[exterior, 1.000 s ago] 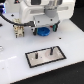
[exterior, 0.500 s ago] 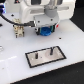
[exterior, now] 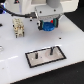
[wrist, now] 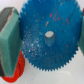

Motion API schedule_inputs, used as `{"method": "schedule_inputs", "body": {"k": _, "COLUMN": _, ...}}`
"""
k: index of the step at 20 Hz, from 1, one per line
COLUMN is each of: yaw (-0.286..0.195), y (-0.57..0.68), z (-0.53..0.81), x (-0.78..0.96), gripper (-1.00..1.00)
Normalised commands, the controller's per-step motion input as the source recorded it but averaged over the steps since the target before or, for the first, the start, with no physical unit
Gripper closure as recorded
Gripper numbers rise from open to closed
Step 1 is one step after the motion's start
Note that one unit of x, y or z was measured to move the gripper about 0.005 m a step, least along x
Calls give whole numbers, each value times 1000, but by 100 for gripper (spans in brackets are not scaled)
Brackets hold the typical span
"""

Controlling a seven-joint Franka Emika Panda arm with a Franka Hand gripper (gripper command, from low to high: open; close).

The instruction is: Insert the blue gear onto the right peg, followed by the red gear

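In the exterior view the blue gear (exterior: 47, 25) hangs under the white arm, a little above the table, with my gripper (exterior: 47, 23) shut on it. The wrist view is filled by the same blue gear (wrist: 49, 39), a wide toothed disc with a centre hole, held between grey-green fingers (wrist: 9, 37). Part of the red gear (wrist: 14, 71) peeks out beneath the blue one. The right peg (exterior: 50, 50) stands upright on the black-framed grey plate (exterior: 46, 56), nearer the camera than the gripper.
A shorter pin (exterior: 37, 54) rises from the same plate. A small tan and dark fixture (exterior: 18, 27) stands on the white table (exterior: 15, 55) at the exterior view's left.
The gripper with the blue gear has shifted only slightly, a little higher above the table. The plate and pegs have not moved.
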Motion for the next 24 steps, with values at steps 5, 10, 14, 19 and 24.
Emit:
{"method": "schedule_inputs", "body": {"k": 5, "yaw": 0, "y": -20, "z": 434, "x": 738, "gripper": 100}}
{"method": "schedule_inputs", "body": {"k": 10, "yaw": 0, "y": -23, "z": 414, "x": 771, "gripper": 100}}
{"method": "schedule_inputs", "body": {"k": 14, "yaw": 0, "y": -56, "z": 371, "x": 786, "gripper": 100}}
{"method": "schedule_inputs", "body": {"k": 19, "yaw": 0, "y": -164, "z": 250, "x": 796, "gripper": 100}}
{"method": "schedule_inputs", "body": {"k": 24, "yaw": 0, "y": -242, "z": 139, "x": 770, "gripper": 100}}
